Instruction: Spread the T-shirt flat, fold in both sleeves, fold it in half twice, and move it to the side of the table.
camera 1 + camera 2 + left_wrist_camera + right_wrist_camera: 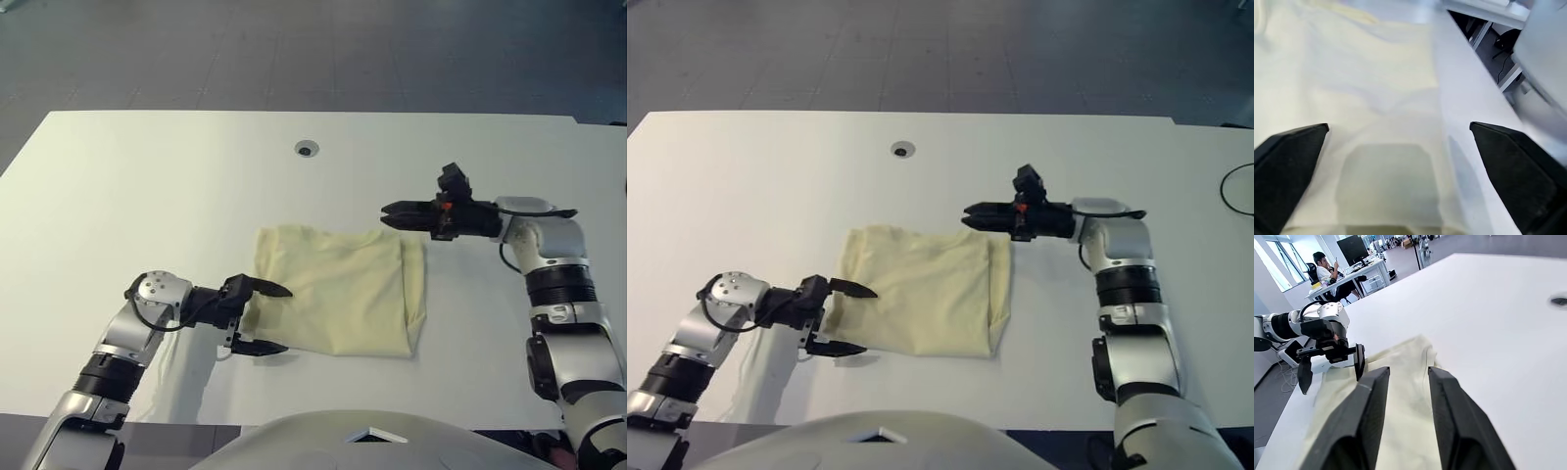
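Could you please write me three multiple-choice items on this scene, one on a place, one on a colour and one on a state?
1. Where is the left gripper?
A. At the T-shirt's left edge.
B. At the table's far edge.
C. Over the T-shirt's middle.

2. What colour is the T-shirt?
A. Dark blue.
B. Pale yellow.
C. Red.

3. How is the left gripper?
A. Shut on a sleeve.
B. Shut, empty.
C. Open.

Key: 1 A, the head views place it at the left edge. 2 B, the cloth is pale yellow on the white table. 3 C, the left wrist view shows its fingers wide apart.
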